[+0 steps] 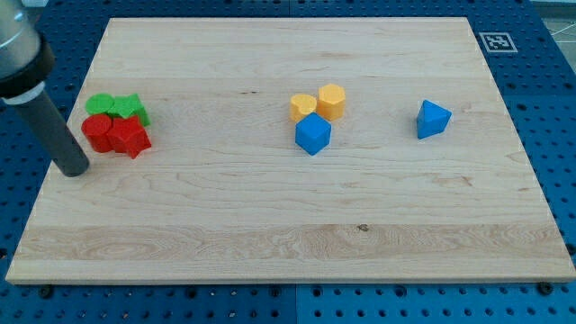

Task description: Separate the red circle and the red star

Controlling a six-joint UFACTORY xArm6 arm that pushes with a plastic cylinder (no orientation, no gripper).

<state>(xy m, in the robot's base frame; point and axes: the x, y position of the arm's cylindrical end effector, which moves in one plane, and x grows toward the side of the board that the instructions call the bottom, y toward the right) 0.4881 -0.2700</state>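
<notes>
On the wooden board (270,216), my tip (74,169), without jaws, sits just left of the touching red circle (97,131) and red star (131,138).

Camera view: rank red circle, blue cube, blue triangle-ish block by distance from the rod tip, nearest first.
My tip sits at the view's left edge of the board.
1. Red circle: just up and right of my tip, in the left cluster.
2. Blue cube: mid-board, under the two yellow blocks.
3. Blue triangular block: alone, far on the view's right.
</notes>
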